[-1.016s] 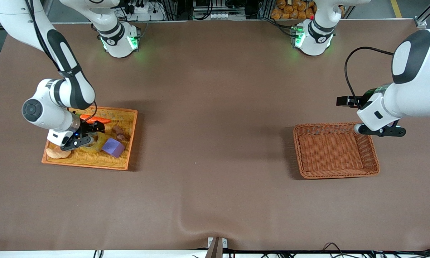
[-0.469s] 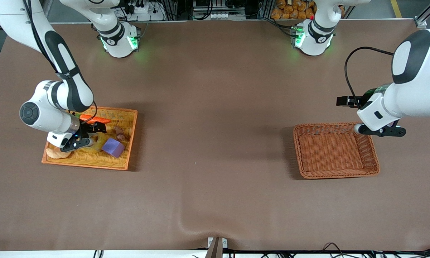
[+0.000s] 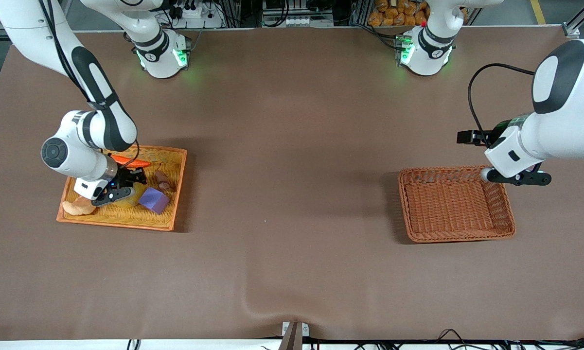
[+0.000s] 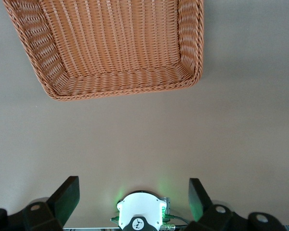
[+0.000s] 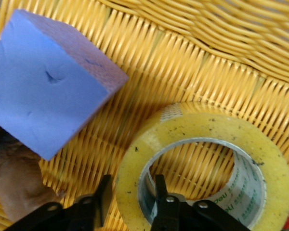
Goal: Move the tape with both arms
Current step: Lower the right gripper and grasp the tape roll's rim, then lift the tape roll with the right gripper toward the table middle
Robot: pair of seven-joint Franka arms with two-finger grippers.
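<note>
The tape (image 3: 129, 199) is a yellow translucent roll lying in the yellow wicker tray (image 3: 126, 224) at the right arm's end of the table, mostly hidden under the right hand. In the right wrist view the tape (image 5: 202, 130) lies flat with its grey-white core showing. My right gripper (image 3: 113, 195) is low in the tray. Its fingers (image 5: 133, 183) are closing on the roll's wall, one outside and one inside the core. My left gripper (image 3: 516, 178) is open and empty, waiting above the rim of the brown basket at the left arm's end; its fingertips (image 4: 133, 197) show wide apart.
A purple cube (image 3: 153, 200) lies beside the tape, also in the right wrist view (image 5: 43, 82). The tray also holds an orange carrot-like piece (image 3: 129, 162), a brown lump (image 3: 163, 181) and a tan bread-like piece (image 3: 78, 208). An empty brown wicker basket (image 3: 456, 204) lies under the left wrist view (image 4: 111, 43).
The right arm's wrist has swung a little toward the table's middle while its gripper stays at the tape, which is now more covered. The left arm has not moved.
</note>
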